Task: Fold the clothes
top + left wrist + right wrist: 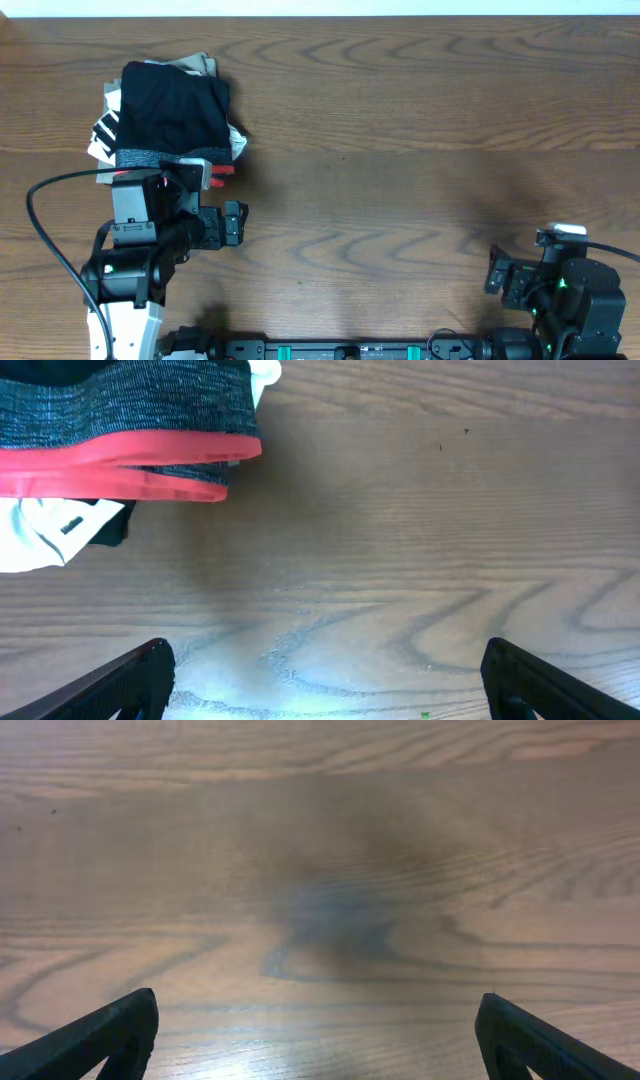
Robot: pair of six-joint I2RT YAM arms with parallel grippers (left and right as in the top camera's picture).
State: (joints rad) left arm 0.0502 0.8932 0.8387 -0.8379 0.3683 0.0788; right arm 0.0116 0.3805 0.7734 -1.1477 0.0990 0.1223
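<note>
The clothes, black pants (pixel 172 105), lie folded into a compact bundle on top of a small pile at the table's far left. Their grey waistband (pixel 130 405) with its coral-red edge (pixel 120 455) faces my left gripper (pixel 325 670), which hovers just short of the pile. That gripper is open, with only bare wood between its fingers (pixel 140 680). In the overhead view the left gripper (pixel 165 185) sits directly below the waistband. My right gripper (pixel 318 1030) is open over bare table, and overhead it shows at the near right (pixel 560 240), far from the pants.
Under the pants lie a white shirt with black lettering (pixel 105 128) and a khaki garment (pixel 200 65). A white fold of the shirt (pixel 40 530) pokes out below the waistband. The wooden table (pixel 400 150) stretches between the two arms.
</note>
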